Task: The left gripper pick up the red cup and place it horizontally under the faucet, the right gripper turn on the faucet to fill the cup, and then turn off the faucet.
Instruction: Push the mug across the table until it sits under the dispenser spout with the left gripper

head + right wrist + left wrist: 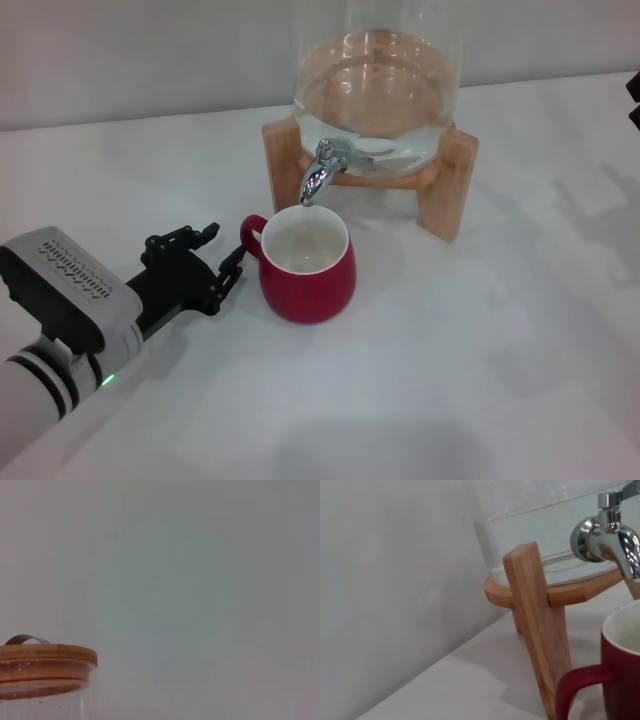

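- The left gripper [215, 262] is seen low over the desk [450, 380], at the left of the head view; its jaws are spread open and nothing is held between them.
- The red cup [305, 265] stands upright on the desk just ahead of those open jaws. Its loop handle [250, 236] points back toward them and lies close by the fingertips; whether it is touched cannot be told.
- In the left wrist view the handle and the cup's near wall are seen close ahead, so the cup is judged to lie straight along the jaws' line of approach.
- The faucet [320, 172] lies beyond the cup from the jaws, its spout ending directly over the far part of the cup's white mouth. No stream is seen.
- The placing step is judged done; the lever is what the coming move turns on.
- The glass dispenser [375, 85] on its wooden stand [455, 180] lies behind the faucet.
- The right gripper's fingertips just show at the right edge of the head view. Only the dispenser's wooden lid [45, 655] is seen from its wrist camera, so that arm is judged to be high and well apart from the lever.
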